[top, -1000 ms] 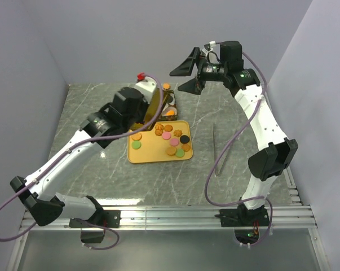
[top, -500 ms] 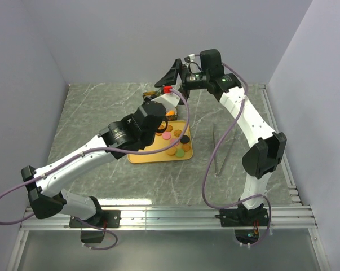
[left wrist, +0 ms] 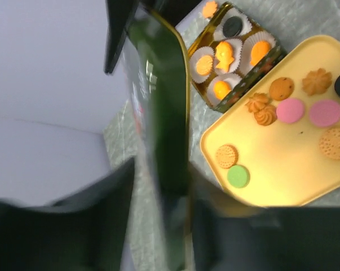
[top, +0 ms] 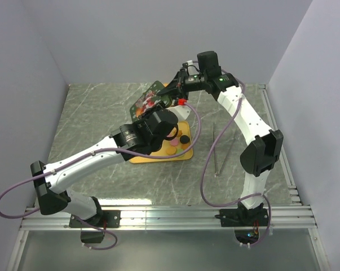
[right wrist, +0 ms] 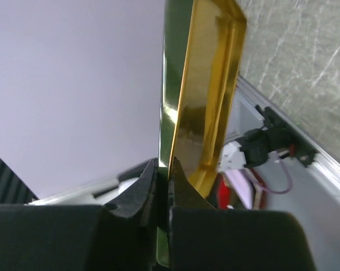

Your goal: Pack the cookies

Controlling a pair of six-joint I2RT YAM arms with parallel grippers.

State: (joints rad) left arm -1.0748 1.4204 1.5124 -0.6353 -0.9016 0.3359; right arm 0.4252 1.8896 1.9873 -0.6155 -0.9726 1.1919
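Clamping the lid (right wrist: 206,96) is the right end effector (right wrist: 164,169).

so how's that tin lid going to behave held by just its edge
Probably stiff: the lid looks straight and flat though the right hand pinches only its thin rim. Likely slippery: its gold inside is glossy and mirror-like. Gripped at one rim, it may swing or twist.

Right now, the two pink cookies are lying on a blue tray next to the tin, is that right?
No, the tray is yellow, not blue. The left wrist view shows the two pink cookies lying on it next to the tin.
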